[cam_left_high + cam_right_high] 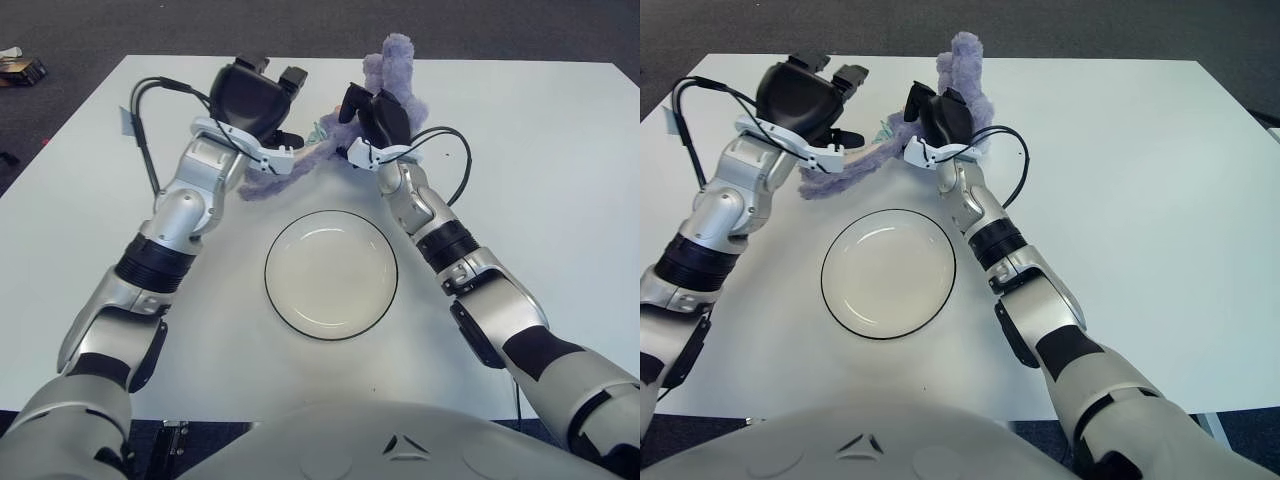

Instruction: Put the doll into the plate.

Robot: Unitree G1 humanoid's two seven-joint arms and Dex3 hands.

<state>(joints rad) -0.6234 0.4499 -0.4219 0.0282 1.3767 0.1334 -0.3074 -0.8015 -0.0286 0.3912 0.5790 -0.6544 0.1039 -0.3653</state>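
Note:
A purple plush doll (397, 62) lies at the far middle of the white table (540, 180), one fuzzy limb trailing toward the near left (262, 187). My right hand (362, 112) is curled around its upper body, just below the raised purple end. From the left, my left hand (278, 108) hovers open just above the doll's lower part. The middle of the doll shows between the two hands. A white plate (330, 332) with a thin black rim lies empty below both hands, nearer to me.
Black cables loop off both wrists, by the left forearm (145, 95) and the right forearm (455, 150). Dark carpet surrounds the table, with a small object (20, 68) on the floor at the far left.

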